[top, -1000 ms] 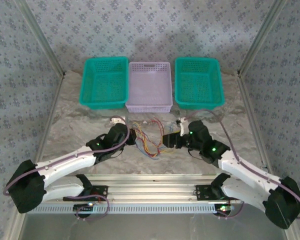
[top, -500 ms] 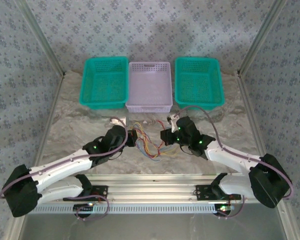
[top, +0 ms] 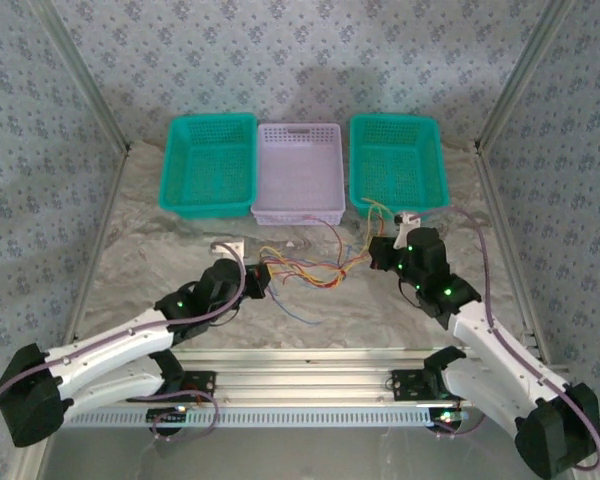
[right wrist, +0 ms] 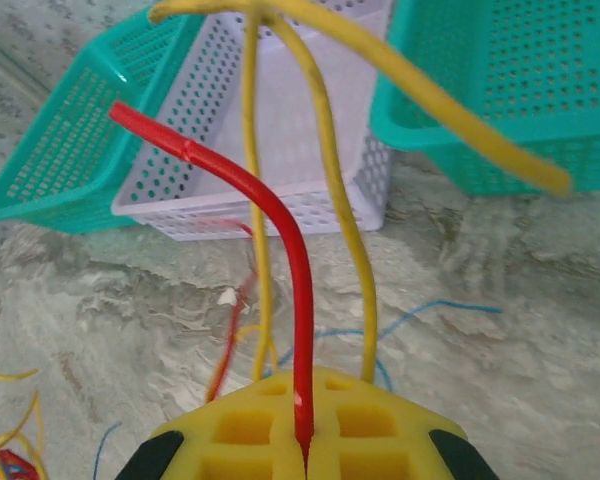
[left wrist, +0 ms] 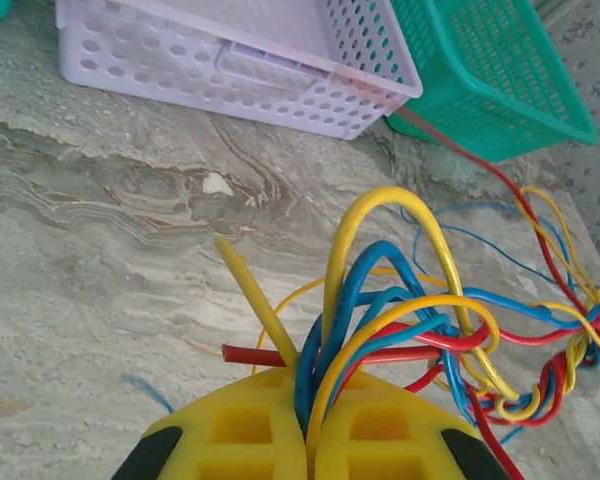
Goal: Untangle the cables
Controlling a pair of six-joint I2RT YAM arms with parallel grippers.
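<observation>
Left arm pose: the left arm (top: 110,345) lay low over the table (top: 150,270). It reached from the near left corner toward the middle, and its wrist pointed to the right.
Right arm pose: the right arm (top: 500,345) reached from the near right corner inward, with its wrist in front of the right teal basket (top: 398,207).
Left gripper: the left gripper (top: 264,277) was closed. In the left wrist view, its yellow pads (left wrist: 380,440) pinched a bunch of blue and yellow strands in the seam between them.
Right gripper: the right gripper (top: 374,254) was closed too. In the right wrist view, one red cable (right wrist: 280,230) ran into the seam, and yellow strands rose just behind it.
Cables, place: the cables (top: 310,267) were stretched between the two grippers, in front of the lilac basket (top: 298,215). A tangled knot (left wrist: 560,370) sat along them. One blue strand (top: 298,312) lay apart on the table, nearer to the arm bases.
Counts: there were two arms, two grippers and three baskets. The left teal basket (top: 209,208) and the right teal basket stood on each side of the lilac one. The strands were too many and too mixed to count.
Materials and shapes: the cables were thin, limp and smooth, in red, yellow, blue and orange. The baskets were rectangular perforated plastic. The table had a grey marble pattern. The pads were yellow, with square hollows.
</observation>
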